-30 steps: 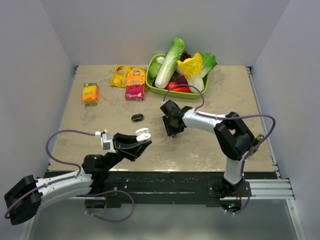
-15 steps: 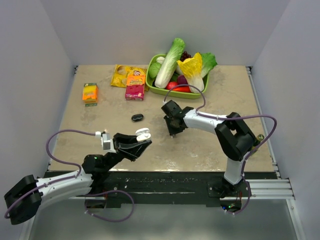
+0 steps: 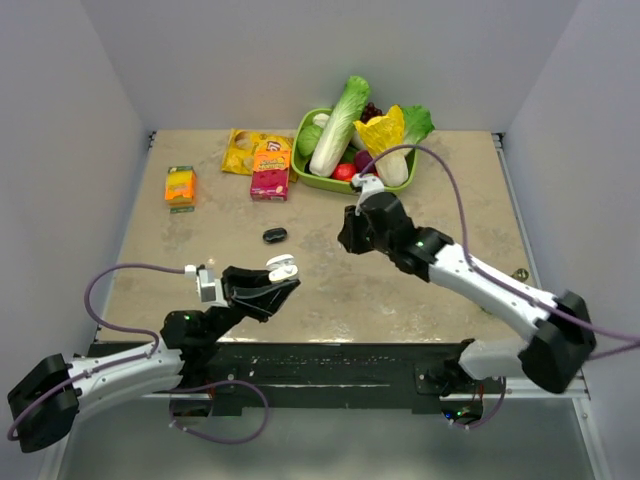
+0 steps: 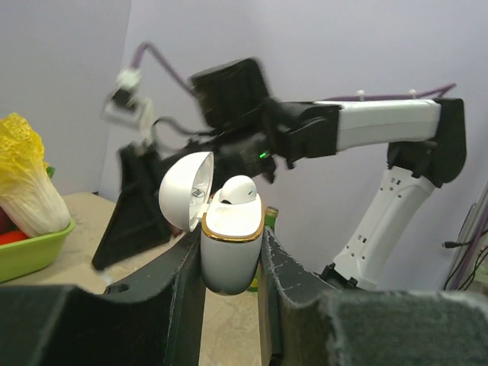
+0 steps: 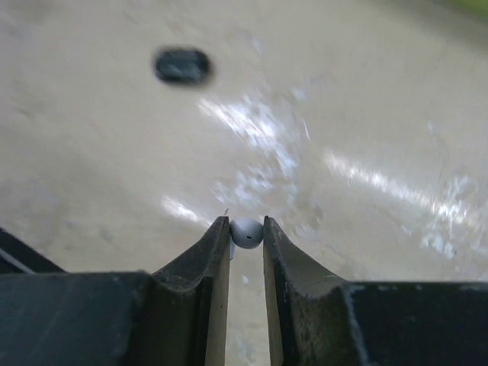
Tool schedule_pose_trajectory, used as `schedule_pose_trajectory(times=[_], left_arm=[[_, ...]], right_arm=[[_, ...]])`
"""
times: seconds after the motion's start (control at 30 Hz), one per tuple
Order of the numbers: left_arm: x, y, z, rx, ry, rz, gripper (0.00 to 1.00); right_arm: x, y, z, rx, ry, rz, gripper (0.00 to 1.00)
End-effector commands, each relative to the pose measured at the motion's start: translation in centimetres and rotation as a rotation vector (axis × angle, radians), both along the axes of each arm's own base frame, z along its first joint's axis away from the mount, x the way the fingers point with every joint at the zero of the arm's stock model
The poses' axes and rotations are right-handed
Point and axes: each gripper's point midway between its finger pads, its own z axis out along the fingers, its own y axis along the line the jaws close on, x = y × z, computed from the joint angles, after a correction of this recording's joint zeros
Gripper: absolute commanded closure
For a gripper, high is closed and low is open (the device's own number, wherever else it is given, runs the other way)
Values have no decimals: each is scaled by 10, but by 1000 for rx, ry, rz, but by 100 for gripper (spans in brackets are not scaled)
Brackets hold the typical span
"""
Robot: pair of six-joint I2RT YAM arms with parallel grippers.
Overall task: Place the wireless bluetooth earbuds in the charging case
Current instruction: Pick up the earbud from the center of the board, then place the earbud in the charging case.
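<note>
My left gripper [image 3: 283, 278] is shut on the white charging case [image 4: 231, 244], held upright above the table's near edge with its lid [image 4: 185, 189] open to the left. One white earbud [image 4: 235, 190] sits in the case. The case also shows in the top view [image 3: 283, 267]. My right gripper [image 3: 349, 238] is raised above the table middle. In the right wrist view it is shut on the second white earbud [image 5: 246, 232], pinched at the fingertips [image 5: 219, 236].
A small black oval object [image 3: 275, 235] lies on the table between the arms. A green basket [image 3: 312, 176] of vegetables stands at the back. A red snack box [image 3: 270, 170], a yellow bag [image 3: 240, 150] and an orange box [image 3: 180, 186] lie back left.
My right arm has lifted off the table and stretched out, carrying the earbud upward. The left gripper with the case has stayed almost still.
</note>
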Motion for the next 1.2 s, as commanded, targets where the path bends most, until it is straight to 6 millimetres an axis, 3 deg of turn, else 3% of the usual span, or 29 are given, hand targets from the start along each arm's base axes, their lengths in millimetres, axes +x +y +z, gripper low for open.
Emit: schedule_pose_trajectory(times=[0.0,0.03,0.07,0.1,0.13,0.17,0.3,0.47,0.63,0.8,1.17], left_arm=[[5,6,-47,85,25,60,100],[7,6,-42,79,17,69,100],[9,4,-40,83,15,75,100],[10,2,-28,64,-6,76,100],[12,0,-33,83,-2,79,100],[13,-3,-23,69,-14,79,100],[20,-14,-2,56,-51,85,100],[29,-31,10,70,-68,78,100],[36,-47,19,75,-103,73,100],[43,-61,35,73,-146,77,100],[51,-86,42,73,-153,33,100]], right_arm=[[-8,4,103,178,-304,62,100],[-14,3,117,188,-351,84,100],[-24,-3,142,237,-411,96,100],[-30,-6,150,255,-436,110,100],[-36,-7,162,276,-474,132,100],[-46,-14,180,315,-518,143,100],[-72,-19,212,371,-602,230,100],[-93,-13,221,395,-628,314,100],[-104,-2,215,412,-621,372,100],[-108,-1,215,437,-636,390,100],[-106,2,218,447,-661,390,100]])
